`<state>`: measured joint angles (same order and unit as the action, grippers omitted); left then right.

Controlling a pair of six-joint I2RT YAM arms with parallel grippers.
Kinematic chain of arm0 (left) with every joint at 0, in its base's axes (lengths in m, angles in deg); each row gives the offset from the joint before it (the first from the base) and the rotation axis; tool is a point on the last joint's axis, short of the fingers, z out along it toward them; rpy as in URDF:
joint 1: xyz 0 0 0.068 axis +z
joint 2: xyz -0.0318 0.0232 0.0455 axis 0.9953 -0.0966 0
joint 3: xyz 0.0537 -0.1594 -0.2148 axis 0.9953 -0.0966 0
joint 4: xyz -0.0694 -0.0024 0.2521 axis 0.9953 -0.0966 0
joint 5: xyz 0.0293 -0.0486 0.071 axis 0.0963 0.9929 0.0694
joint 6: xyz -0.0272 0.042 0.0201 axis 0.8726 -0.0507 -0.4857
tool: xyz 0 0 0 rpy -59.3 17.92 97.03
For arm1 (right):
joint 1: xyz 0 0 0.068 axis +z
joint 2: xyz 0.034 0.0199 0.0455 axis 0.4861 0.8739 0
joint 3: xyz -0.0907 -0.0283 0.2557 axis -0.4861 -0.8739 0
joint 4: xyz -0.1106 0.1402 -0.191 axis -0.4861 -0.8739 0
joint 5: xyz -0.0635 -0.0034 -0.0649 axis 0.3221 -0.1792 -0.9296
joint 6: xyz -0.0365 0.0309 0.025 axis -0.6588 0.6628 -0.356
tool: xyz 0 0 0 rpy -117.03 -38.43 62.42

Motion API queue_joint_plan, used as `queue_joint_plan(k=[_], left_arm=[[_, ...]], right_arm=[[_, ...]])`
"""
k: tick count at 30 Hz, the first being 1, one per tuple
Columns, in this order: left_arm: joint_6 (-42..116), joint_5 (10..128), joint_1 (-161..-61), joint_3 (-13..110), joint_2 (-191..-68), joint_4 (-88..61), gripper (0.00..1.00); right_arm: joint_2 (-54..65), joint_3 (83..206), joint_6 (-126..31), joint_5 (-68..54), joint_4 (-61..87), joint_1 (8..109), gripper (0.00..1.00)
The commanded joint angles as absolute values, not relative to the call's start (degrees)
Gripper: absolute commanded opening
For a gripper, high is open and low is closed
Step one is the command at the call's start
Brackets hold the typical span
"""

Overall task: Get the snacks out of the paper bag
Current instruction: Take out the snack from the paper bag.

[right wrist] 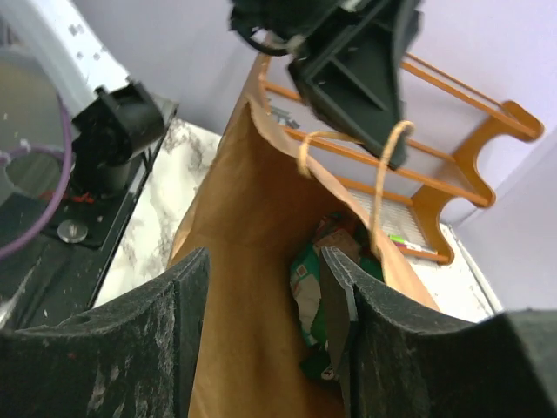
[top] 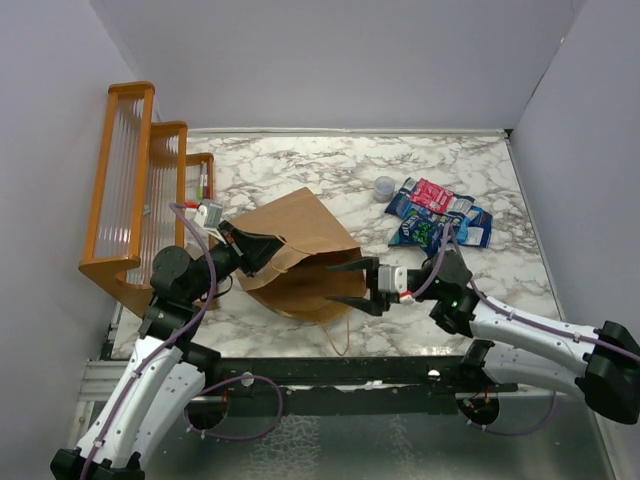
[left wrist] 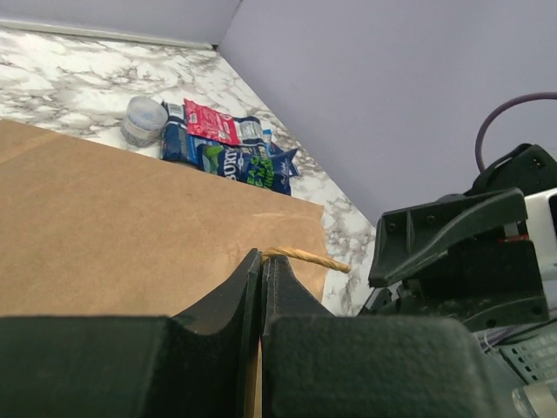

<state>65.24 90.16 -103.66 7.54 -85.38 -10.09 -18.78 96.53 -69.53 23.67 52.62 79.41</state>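
Marble worktop [top: 300, 170] with grey veins, closed in by pale lilac walls [top: 330, 60]. An orange rack [top: 130, 190] stands along its left edge.

The bag [top: 300, 240] is brown kraft paper, creased, with thin twisted handles [right wrist: 383, 174]. It lies tipped over near the middle of the worktop, toward the near edge, with its mouth facing the right arm. The left gripper [top: 272, 250] is pinched tight on one of the bag's handles, jaws together with the cord between them, and the handle loops out just past the fingertips.

The right gripper [top: 345, 283] sits at the bag's mouth with its jaws half open and nothing held. In its wrist view a crumpled green packet [right wrist: 306, 305] lies deep inside the bag, beyond the fingers [right wrist: 196, 287].

More snacks [top: 437, 215] lie piled near the right edge, well apart from the bag: shiny foil, one red [top: 432, 193] on top of several blue [top: 465, 225], overlapping. A small clear cup [top: 384, 185] stands just beside the pile on its left.
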Motion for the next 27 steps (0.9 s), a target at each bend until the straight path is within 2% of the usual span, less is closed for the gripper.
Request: queue_joint_plan(k=[1, 6, 10, 17, 27], left_arm=[[64.9, 96.7, -103.6, 7.7, -85.1, -4.8, 0.00], [64.3, 98.9, -103.7, 7.5, -83.3, -3.0, 0.00], [64.7, 99.5, -103.7, 6.8, -82.7, -2.1, 0.00], [65.5, 101.0, -103.7, 6.2, -82.6, -0.1, 0.00], [65.3, 103.0, -103.8, 6.4, -81.7, -0.7, 0.00]], right_arm=[[-17.0, 97.0, -89.8, 23.6, 43.6, 85.0, 0.53], [-10.4, 99.0, -101.6, 8.7, 37.9, 92.3, 0.48], [-3.8, 101.9, -107.4, 0.3, 36.6, 94.2, 0.45], [12.1, 107.7, -112.2, -15.7, 46.5, 94.3, 0.47], [25.4, 114.1, -112.5, -19.3, 55.1, 92.6, 0.46]])
